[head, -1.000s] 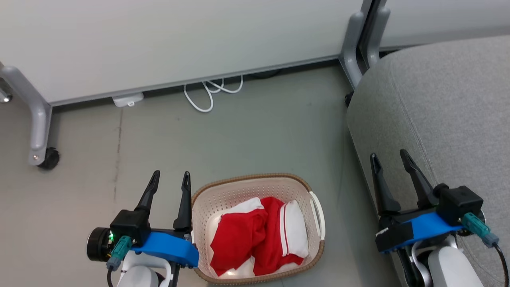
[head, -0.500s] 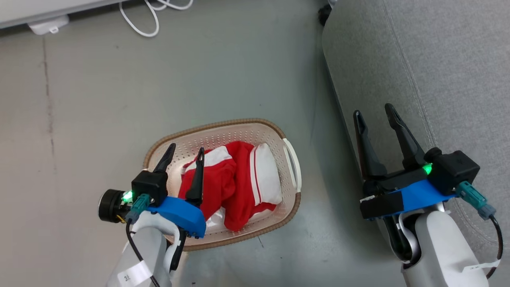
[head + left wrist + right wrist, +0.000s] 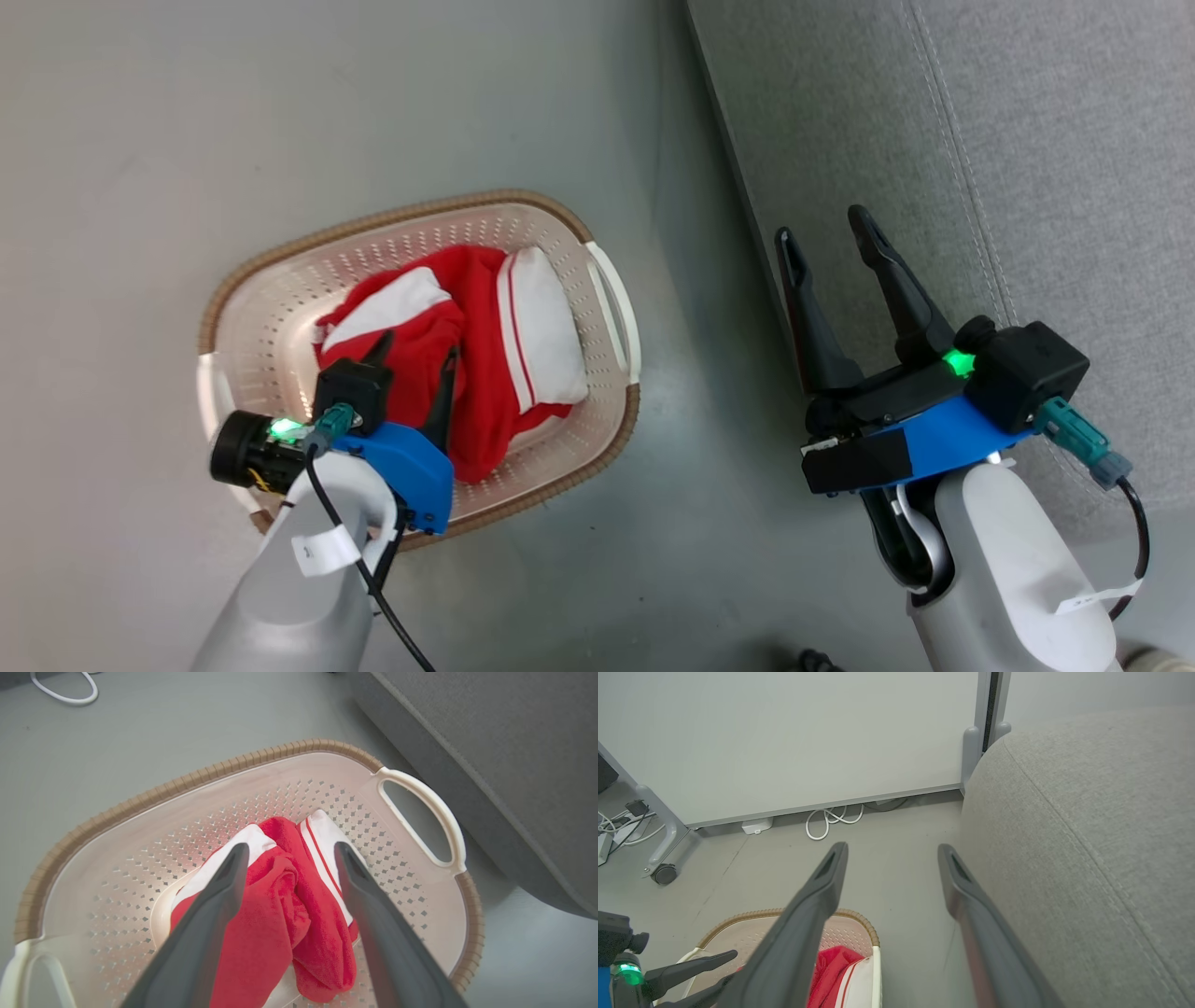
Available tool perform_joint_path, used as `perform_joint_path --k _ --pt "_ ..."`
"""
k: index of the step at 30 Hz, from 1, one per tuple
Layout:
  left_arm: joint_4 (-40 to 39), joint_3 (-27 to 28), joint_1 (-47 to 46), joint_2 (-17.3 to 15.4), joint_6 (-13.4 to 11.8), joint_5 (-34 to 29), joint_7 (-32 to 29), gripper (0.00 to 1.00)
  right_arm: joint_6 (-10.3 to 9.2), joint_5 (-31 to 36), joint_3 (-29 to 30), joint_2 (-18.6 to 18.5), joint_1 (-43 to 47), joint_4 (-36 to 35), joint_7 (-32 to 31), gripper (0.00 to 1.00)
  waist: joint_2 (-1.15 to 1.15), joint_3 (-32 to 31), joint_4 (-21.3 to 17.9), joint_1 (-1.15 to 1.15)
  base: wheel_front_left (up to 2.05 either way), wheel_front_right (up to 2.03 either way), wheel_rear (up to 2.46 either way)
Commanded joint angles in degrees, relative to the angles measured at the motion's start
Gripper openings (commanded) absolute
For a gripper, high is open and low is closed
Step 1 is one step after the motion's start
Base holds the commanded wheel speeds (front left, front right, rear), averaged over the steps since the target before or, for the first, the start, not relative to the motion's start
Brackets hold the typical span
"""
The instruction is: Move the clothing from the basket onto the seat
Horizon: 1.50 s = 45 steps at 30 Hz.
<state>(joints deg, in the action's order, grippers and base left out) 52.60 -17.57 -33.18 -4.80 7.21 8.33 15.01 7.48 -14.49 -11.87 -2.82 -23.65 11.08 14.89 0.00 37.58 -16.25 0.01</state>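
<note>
1. The basket (image 3: 271, 313) stands on the grey floor (image 3: 140, 112), just left of the seat (image 3: 1027, 140), with a strip of bare floor between them.
2. The clothing (image 3: 471, 317) lies bunched inside the basket: crumpled red cloth with a white panel at the upper left and another white panel, edged in red and white stripes, on the side nearer the seat.
3. The left gripper (image 3: 420, 343) is down over the basket's near half, pointing into it. Its fingers (image 3: 219, 896) are spread wide apart and hold nothing.
4. In the left wrist view a raised fold of red cloth sits in the gap between the two fingers, one tip over the white panel on the left and the other over the striped edge. I cannot tell whether the tips touch the cloth.
5. The basket's white handle (image 3: 430, 807) is on the side facing the seat.
6. The right gripper (image 3: 821, 224) hangs well apart from the basket, over the seat's front edge. Its fingers are also wide apart and empty.
7. The seat top is bare grey fabric with a stitched seam running along it.
8. In the right wrist view a looped white cable (image 3: 826, 821) lies on the floor at the foot of a pale panel (image 3: 784, 742), well beyond the basket.
</note>
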Motion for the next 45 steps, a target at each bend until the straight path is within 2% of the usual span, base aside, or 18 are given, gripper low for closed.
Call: perform_joint_path --k 1,18,31,32,33,34,45 --pt "0.9 -0.4 -1.7 -0.7 0.3 -0.6 0.3 1.00 0.03 -0.5 -0.3 -0.1 -1.3 -0.2 0.4 1.00 0.00 1.9 -1.6 -0.01 0.00 0.00 0.00" --pt "14.0 -4.5 -12.4 -4.3 -1.3 -4.2 -1.1 1.00 0.03 -4.0 -4.3 -0.1 -2.5 -3.4 0.4 1.00 0.00 8.6 -4.8 -0.01 0.00 0.00 0.00" --pt "19.7 -6.4 -15.4 -6.7 -4.1 -4.9 -10.3 1.00 0.03 -6.1 -5.6 -0.1 -2.5 -3.6 0.4 1.00 0.00 9.9 -7.2 -0.01 0.00 0.00 0.00" --pt "19.9 -6.4 -15.1 -6.7 -4.2 -4.8 -10.9 0.91 0.03 -6.2 -5.6 -0.1 -2.5 -3.6 0.4 1.00 0.00 9.9 -7.4 -0.01 0.00 0.00 0.00" --pt "20.1 -6.5 -14.9 -6.7 -4.3 -4.7 -11.3 0.42 0.03 -6.3 -5.5 -0.1 -2.5 -3.5 0.4 1.00 0.00 9.8 -7.5 -0.01 0.00 0.00 0.00" --pt "20.1 -6.6 -14.8 -6.7 -4.2 -4.7 -11.4 0.00 0.03 -6.3 -5.5 -0.1 -2.5 -3.5 0.4 1.00 0.00 9.8 -7.6 -0.01 0.00 0.00 0.00" --pt "20.6 -7.5 -14.6 -6.6 -3.3 -3.8 -11.2 0.00 0.03 -5.9 -5.2 -0.1 -3.1 -3.3 0.4 1.00 0.00 9.6 -7.4 -0.01 0.00 0.00 0.00"
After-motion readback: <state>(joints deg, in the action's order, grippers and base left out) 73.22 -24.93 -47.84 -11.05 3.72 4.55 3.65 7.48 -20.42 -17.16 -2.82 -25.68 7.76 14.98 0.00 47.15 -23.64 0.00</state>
